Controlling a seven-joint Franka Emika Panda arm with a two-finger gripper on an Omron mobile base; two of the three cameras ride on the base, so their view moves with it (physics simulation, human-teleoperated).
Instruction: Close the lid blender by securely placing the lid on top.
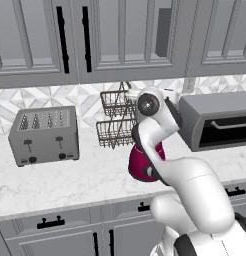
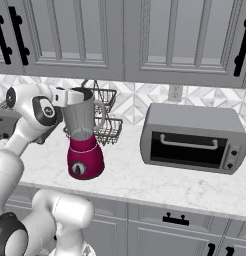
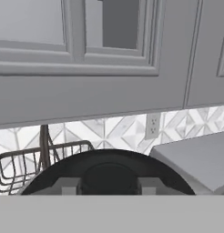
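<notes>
**Lid held level at the top of the blender jar**

The gripper (image 2: 75, 95) sits at the rim of the jar, its jaws clamped on the lid (image 3: 107, 175). In the hand view the lid is a black domed disc lying directly between the two fingertips (image 3: 68, 185), its raised centre midway between them and its broad face lying level, seen at a slant from the camera. In the right base view the lid appears as a dark edge at the jar's mouth, level with the rim; whether it is fully seated cannot be told.

The blender (image 2: 84, 135) stands upright on the counter (image 2: 145, 182), long axis vertical, magenta base down with its dark dial facing forward, the clear jar's handle pointing right toward the wire basket rack (image 2: 107, 120). In the left base view the arm hides most of it, leaving the magenta base visible.

A toaster oven (image 2: 195, 137) sits to the blender's right, a grey four-slot toaster (image 1: 44, 135) to its left. No readable writing or brand appears anywhere.
</notes>
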